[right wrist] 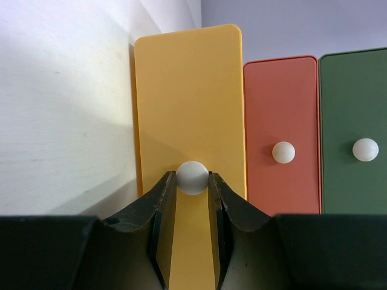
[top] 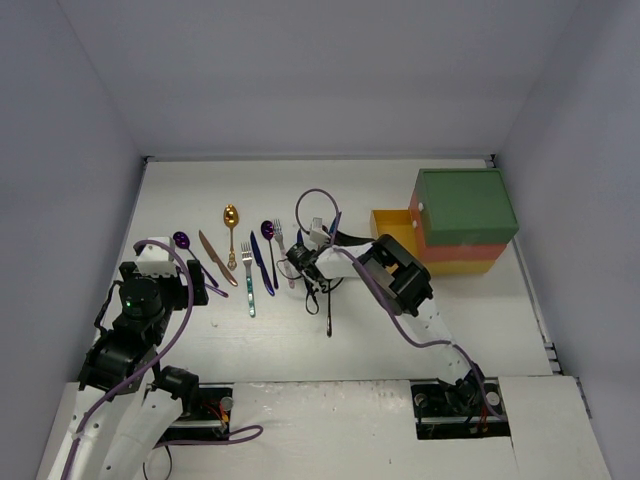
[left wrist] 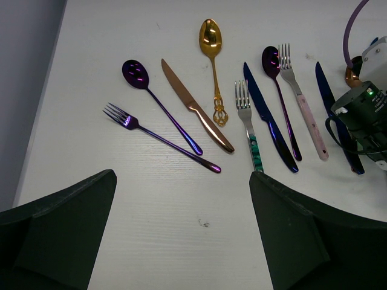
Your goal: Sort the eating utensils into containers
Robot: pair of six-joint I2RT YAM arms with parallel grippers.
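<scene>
Utensils (top: 247, 272) lie in a row on the table (top: 400, 335), left of the stacked containers (top: 465, 205). Left gripper (left wrist: 182, 178) gapes wide above them, holding nothing. Right gripper (right wrist: 192, 181) pinches the white knob (right wrist: 192, 176) of the yellow bottom drawer (right wrist: 187, 90)

- Robot lab test cell.
- Bare white table (top: 270, 345), boxed in by plain pale walls (top: 300, 70) on three sides.
- Left arm (top: 140, 310) and right arm (top: 405, 285) bolted at near edge, purple cable (top: 318, 191) looping loose.
- Coloured cutlery (left wrist: 242, 103) laid out in a row, near plastic drawer block (top: 465, 205).
</scene>
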